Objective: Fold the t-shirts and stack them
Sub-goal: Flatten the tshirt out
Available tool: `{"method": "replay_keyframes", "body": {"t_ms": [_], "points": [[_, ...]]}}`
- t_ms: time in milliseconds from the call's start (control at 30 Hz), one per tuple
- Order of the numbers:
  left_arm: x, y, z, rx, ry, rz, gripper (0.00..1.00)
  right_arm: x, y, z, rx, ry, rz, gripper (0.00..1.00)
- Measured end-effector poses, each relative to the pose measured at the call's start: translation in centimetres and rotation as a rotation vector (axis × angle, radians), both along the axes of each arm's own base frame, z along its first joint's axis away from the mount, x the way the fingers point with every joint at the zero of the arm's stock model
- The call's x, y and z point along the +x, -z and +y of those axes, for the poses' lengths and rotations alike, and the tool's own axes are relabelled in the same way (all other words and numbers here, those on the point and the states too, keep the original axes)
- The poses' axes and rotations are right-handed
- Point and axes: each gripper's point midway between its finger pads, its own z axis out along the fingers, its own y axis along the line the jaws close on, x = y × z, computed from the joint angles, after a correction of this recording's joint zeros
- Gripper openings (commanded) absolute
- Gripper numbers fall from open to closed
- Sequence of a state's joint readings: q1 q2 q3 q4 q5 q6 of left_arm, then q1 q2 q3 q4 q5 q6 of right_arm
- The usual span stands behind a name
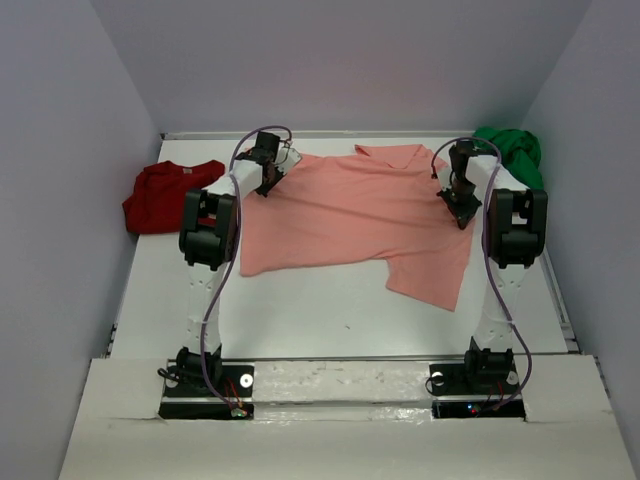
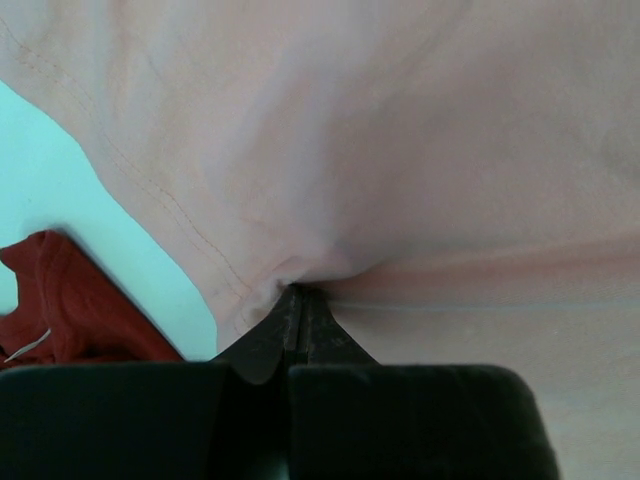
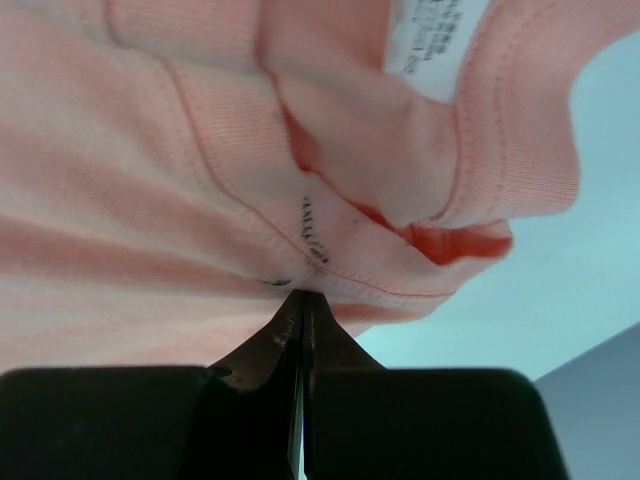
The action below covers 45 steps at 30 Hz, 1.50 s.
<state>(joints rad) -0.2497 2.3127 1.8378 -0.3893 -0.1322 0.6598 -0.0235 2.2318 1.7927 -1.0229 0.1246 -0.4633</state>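
A white tabletop point(image 1: 300, 310) fills the floor of a small booth, closed in on three sides by plain pale grey-lavender walls point(image 1: 350, 60).

The salmon-pink t-shirt point(image 1: 350, 215) lies spread between the two arms, mostly flat, with one lower corner trailing toward the near side below the right arm. The left gripper point(image 1: 267, 185) is down on the shirt's left far edge, its jaws pressed together on a pinch of the cloth. In its wrist view the fabric puckers right at the fingertips and the hem seam runs off to the gripper's left.

The right gripper point(image 1: 462, 210) is clamped the same way on the shirt's right far edge. Its wrist view shows stitched, ribbed fabric bunched just ahead of the closed tips, and a white label point(image 3: 435, 40) further ahead and to the right.

The dark red t-shirt point(image 1: 160, 200) sits crumpled on the tabletop just outside the left gripper, to its left. The bright green t-shirt point(image 1: 512, 150) is heaped beyond and to the right of the right gripper, against the right wall.
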Motion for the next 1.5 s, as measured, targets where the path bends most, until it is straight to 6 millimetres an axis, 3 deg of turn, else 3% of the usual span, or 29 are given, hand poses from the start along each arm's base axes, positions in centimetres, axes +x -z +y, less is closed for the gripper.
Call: {"method": "replay_keyframes", "body": {"t_ms": [67, 200, 233, 267, 333, 400, 533, 567, 600, 667, 733, 833, 900, 1067, 1167, 1500], "points": [[0.1, -0.2, -0.4, -0.006, 0.0, 0.002, 0.01, -0.4, -0.1, 0.9, 0.051, -0.005, 0.015, 0.0], [-0.3, -0.8, -1.4, -0.026, 0.009, 0.009, 0.16, -1.4, -1.2, 3.7, 0.214, -0.022, 0.041, 0.27], [-0.5, -1.0, -1.8, -0.033, 0.012, 0.011, 0.2, -1.5, -1.9, 4.4, 0.255, -0.03, 0.039, 0.43], [-0.8, -1.6, -2.3, -0.042, 0.02, 0.008, 0.37, -1.7, -3.1, 5.2, 0.298, -0.034, 0.026, 0.5], [-1.6, -3.0, -3.2, -0.065, 0.03, -0.001, 0.48, -1.7, -5.3, 6.3, 0.352, -0.05, -0.01, 0.59], [-2.9, -6.2, -4.2, -0.09, 0.053, -0.034, 0.57, -1.5, -9.4, 7.5, 0.41, -0.08, -0.102, 0.7], [-5.5, -15.8, -5.7, -0.187, 0.092, -0.198, 0.66, -2.8, -17.2, 8.2, 0.433, -0.132, -0.319, 0.84], [-6.6, -18.0, -5.7, -0.217, 0.096, -0.238, 0.71, -3.5, -18.2, 8.2, 0.43, -0.136, -0.352, 0.88], [-8.0, -20.4, -5.5, -0.252, 0.102, -0.286, 0.85, -4.3, -19.3, 7.9, 0.41, -0.136, -0.415, 0.9], [-10.3, -23.6, -4.9, -0.312, 0.099, -0.371, 0.99, -6.5, -19.7, 7.5, 0.378, -0.124, -0.468, 1.0], [-13.0, -25.4, -4.2, -0.368, 0.111, -0.454, 0.99, -8.1, -18.8, 6.8, 0.342, -0.096, -0.502, 1.0], [-16.9, -24.7, -3.1, -0.436, 0.122, -0.506, 0.99, -9.9, -16.2, 6.1, 0.309, -0.05, -0.498, 1.0], [-19.1, -22.3, -2.5, -0.49, 0.106, -0.501, 0.99, -10.4, -14.6, 5.9, 0.299, -0.013, -0.501, 1.0], [-21.0, -16.7, -2.9, -0.636, 0.085, -0.413, 0.99, -10.2, -12.5, 5.5, 0.294, 0.085, -0.55, 1.0], [-22.0, -14.8, -2.7, -0.696, 0.053, -0.371, 0.99, -9.7, -11.4, 5.1, 0.282, 0.131, -0.584, 1.0], [-23.4, -15.7, -3.2, -0.731, 0.143, -0.427, 0.99, -9.0, -10.2, 4.7, 0.271, 0.174, -0.64, 1.0]]}}
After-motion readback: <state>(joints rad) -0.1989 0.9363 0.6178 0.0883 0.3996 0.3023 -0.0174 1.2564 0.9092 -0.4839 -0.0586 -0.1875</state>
